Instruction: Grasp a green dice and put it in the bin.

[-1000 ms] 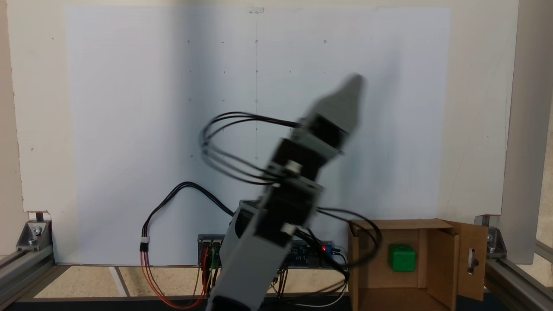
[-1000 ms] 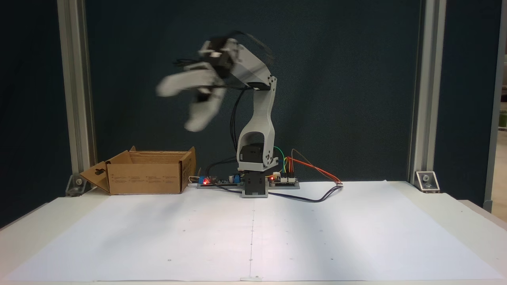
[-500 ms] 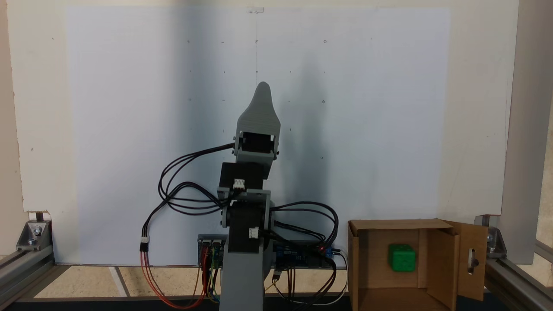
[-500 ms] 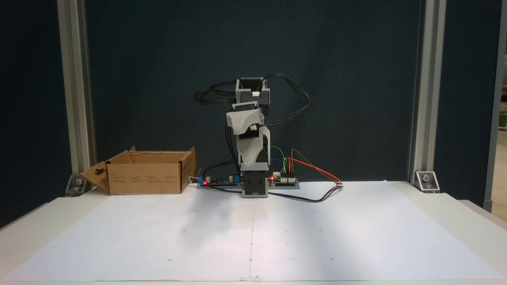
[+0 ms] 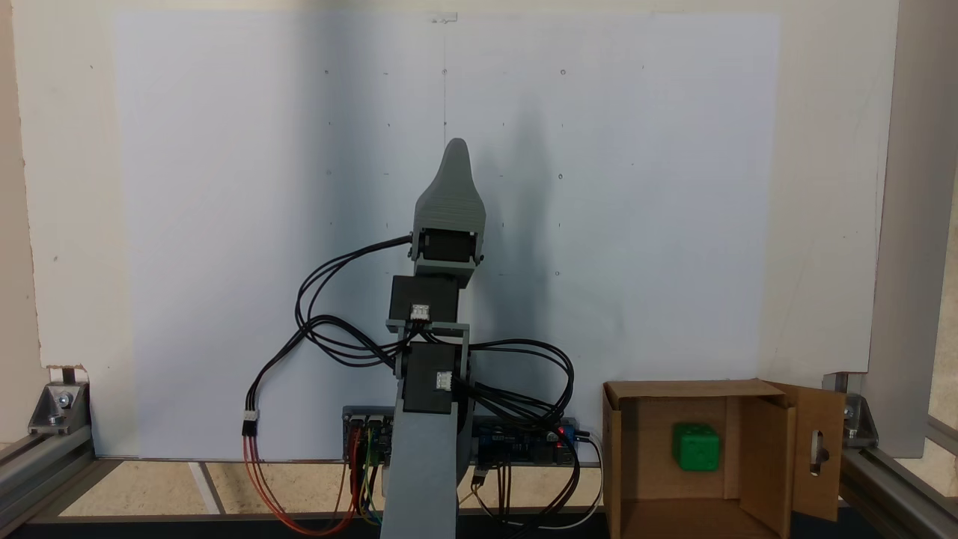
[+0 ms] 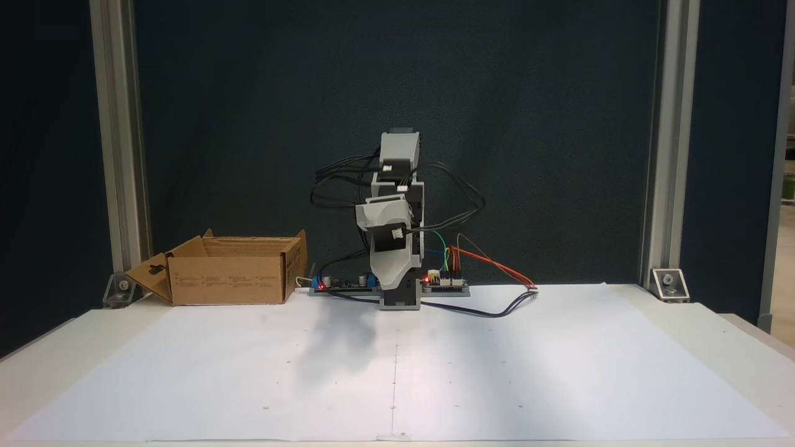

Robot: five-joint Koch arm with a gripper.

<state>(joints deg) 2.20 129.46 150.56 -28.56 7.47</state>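
From above we see the gripper (image 5: 456, 150) pointing up the picture over the white paper sheet (image 5: 224, 224), its jaws stacked one behind the other, so we cannot tell how far apart they stand. The green dice (image 5: 695, 447) lies well off to the lower right of it, resting inside the bin (image 5: 636, 449), nowhere near the fingers. We count one dice and one bin here, and the bin's right flap shows a slot-shaped cutout. Black cables (image 5: 329, 299) loop off the arm, and red wires run down by the controller boards (image 5: 524, 442).

From the front, the arm (image 6: 394, 248) is folded compactly over its base, and the gripper's tips are too foreshortened for us to judge any gap. The bin (image 6: 227, 279) sits at the left, apart from the arm; its walls hide the inside. One box, one arm. The table wears the white sheet (image 6: 397, 372), a dark backdrop (image 6: 248, 93) hangs behind, and two aluminium posts (image 6: 115, 155) frame the scene.
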